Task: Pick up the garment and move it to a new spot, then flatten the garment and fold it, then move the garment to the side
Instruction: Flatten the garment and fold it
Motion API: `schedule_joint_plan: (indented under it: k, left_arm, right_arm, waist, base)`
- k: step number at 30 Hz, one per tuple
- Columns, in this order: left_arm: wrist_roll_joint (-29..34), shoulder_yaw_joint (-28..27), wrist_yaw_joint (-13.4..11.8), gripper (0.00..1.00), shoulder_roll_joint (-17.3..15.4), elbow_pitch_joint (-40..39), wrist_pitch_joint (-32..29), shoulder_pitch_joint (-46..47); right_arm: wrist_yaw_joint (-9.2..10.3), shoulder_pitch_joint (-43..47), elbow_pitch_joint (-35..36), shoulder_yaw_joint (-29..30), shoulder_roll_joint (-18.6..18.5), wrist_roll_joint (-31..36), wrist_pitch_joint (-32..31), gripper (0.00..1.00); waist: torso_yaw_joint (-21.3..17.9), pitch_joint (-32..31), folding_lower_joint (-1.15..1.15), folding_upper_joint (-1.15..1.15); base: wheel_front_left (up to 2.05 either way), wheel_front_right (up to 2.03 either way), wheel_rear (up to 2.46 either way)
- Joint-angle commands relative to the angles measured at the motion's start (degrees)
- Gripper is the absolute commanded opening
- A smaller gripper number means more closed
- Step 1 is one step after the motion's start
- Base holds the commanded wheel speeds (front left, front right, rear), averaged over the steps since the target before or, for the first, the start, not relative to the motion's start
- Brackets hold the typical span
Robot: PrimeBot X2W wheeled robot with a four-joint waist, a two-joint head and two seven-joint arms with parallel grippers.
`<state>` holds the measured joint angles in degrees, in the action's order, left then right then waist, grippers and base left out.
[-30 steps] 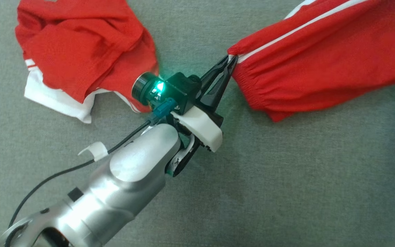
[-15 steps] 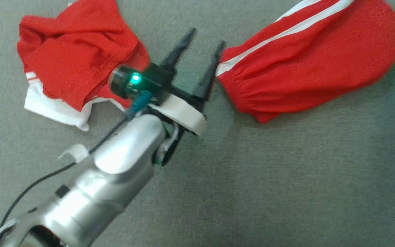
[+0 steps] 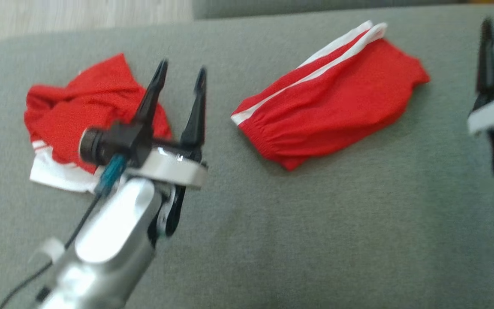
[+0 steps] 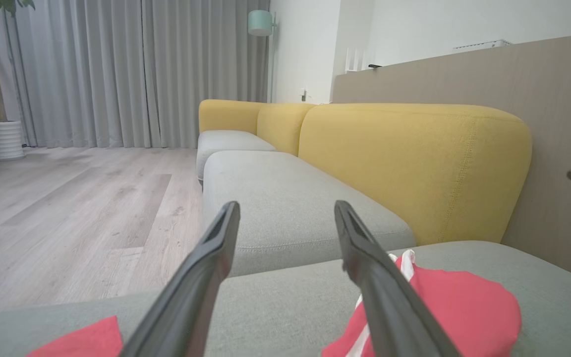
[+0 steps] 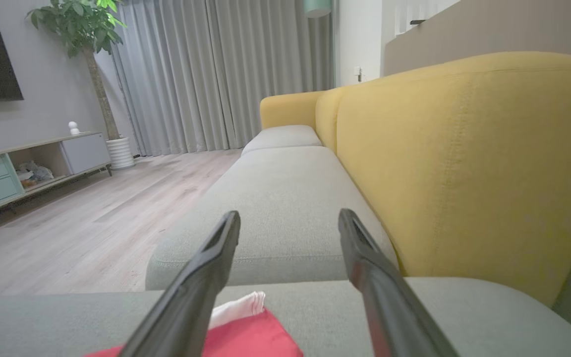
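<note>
On the grey sofa seat (image 3: 315,240): red shorts (image 3: 328,103), folded flat and lying slantwise toward the back of the cushion. White side stripes along the far edge, gathered waistband at the near left end. Touched by neither gripper.

Well apart to the left, on the same seat: a crumpled red garment (image 3: 88,107) with a white hem at its near edge.

Above the seat, partly in front of the crumpled garment: the left gripper (image 3: 182,68), fingers spread wide, nothing between them. In the left wrist view, the shorts low and right behind one finger (image 4: 464,307), a red corner of the other garment at the bottom left.

At the right edge of the head view, blurred: one dark finger of the right arm. In the right wrist view, the right gripper (image 5: 289,214) with fingers parted and empty, held above the seat, a white-edged corner of the shorts below.

Behind the seat: yellow backrest (image 4: 414,163). Beyond: wood floor (image 4: 67,198), grey curtains (image 4: 142,69), a potted plant (image 5: 82,29).
</note>
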<state>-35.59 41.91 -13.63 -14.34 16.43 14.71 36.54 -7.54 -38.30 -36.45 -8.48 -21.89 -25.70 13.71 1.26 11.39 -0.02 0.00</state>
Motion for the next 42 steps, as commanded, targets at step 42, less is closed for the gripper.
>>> schedule_joint_plan:
  k: [42]
  left_arm:
    - [20.60,-19.44,8.93,1.00,9.37,-4.00,0.29,-15.80]
  right_arm:
    - [0.05,4.39,11.02,24.01,14.40,15.87,-22.44,1.00]
  waist:
    - [4.62,7.30,0.02,0.00]
  base:
    - [0.00,0.00,0.00]
